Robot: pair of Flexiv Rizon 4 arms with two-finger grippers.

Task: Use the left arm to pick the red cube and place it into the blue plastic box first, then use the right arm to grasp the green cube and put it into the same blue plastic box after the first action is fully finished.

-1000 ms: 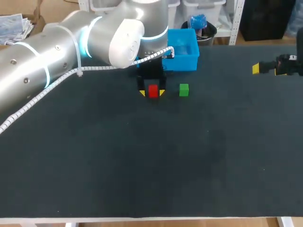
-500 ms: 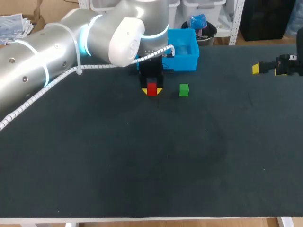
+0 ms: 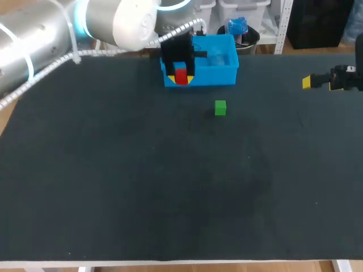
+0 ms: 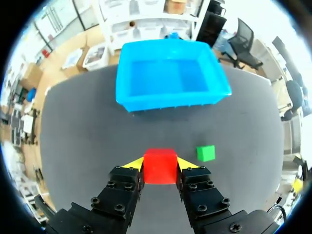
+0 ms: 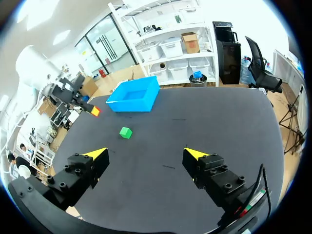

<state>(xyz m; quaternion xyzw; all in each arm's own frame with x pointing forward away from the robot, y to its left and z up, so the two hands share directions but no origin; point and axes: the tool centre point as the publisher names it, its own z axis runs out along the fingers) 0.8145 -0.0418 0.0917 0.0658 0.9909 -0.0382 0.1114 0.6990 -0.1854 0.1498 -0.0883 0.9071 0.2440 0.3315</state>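
Clearly the left pincer (image 3: 181, 79) is clamped on the red cube (image 4: 159, 166), one yellow tip flat against each of two opposite faces. It seems to be held off the surface (image 3: 170, 187), with the blue plastic box (image 4: 170, 100) ahead. The cube looks small, stiff and light, so a mid-face hold should suffice. The green cube (image 4: 205, 153) lies ahead and beside that pincer and is likely similar. The right pincer (image 5: 146, 154) stands wide, holding nothing, well apart.

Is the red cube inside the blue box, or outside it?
Outside. The left gripper is shut on the red cube, and the left wrist view shows the blue plastic box ahead of it, with nothing inside.
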